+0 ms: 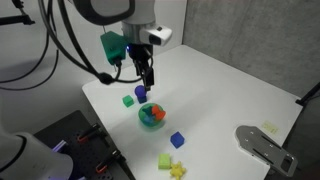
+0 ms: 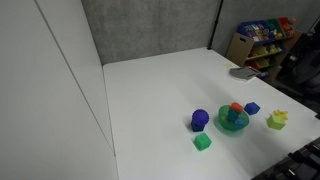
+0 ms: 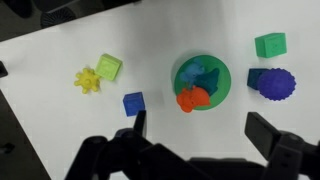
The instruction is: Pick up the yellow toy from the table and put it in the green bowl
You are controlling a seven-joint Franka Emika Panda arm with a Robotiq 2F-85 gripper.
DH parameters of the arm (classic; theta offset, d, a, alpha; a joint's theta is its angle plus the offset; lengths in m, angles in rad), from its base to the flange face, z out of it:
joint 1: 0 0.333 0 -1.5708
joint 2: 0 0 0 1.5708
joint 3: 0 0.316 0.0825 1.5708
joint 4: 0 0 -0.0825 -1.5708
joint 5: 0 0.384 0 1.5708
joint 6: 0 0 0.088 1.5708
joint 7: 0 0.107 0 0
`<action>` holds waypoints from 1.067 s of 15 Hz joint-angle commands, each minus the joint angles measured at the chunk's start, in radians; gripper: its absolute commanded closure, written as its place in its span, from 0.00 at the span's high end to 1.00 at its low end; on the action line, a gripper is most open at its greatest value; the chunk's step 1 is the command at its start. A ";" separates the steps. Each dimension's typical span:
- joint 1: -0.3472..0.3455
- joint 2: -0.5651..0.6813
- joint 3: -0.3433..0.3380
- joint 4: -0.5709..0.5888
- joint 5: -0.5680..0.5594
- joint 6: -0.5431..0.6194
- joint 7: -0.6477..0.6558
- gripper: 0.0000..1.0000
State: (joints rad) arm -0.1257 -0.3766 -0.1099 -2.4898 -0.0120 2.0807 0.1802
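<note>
The yellow toy (image 3: 88,80) is small and knobbly and lies on the white table beside a lime cube (image 3: 109,67). In an exterior view the toy (image 1: 178,170) sits near the table's front edge. The green bowl (image 3: 226,88) holds an orange toy (image 3: 192,98) and blue pieces; it also shows in both exterior views (image 1: 160,122) (image 2: 222,124). My gripper (image 3: 200,130) is open and empty. It hangs above the table just beyond the bowl, well away from the yellow toy (image 1: 147,70).
A blue cube (image 3: 133,104) lies between the toy and the bowl. A green cube (image 3: 270,44) and a purple knobbly toy (image 3: 272,83) lie on the bowl's other side. A grey flat object (image 1: 265,145) rests at the table's edge.
</note>
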 commanded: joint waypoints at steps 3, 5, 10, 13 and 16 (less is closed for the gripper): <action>-0.066 0.133 -0.100 -0.051 0.018 0.171 -0.136 1.00; -0.088 0.192 -0.118 -0.074 -0.003 0.266 -0.153 1.00; -0.116 0.381 -0.150 -0.071 0.014 0.471 -0.203 1.00; -0.133 0.497 -0.161 -0.044 0.025 0.561 -0.226 1.00; -0.153 0.601 -0.164 -0.017 0.024 0.641 -0.237 1.00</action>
State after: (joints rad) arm -0.2572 0.1253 -0.2713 -2.5580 -0.0056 2.6691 -0.0138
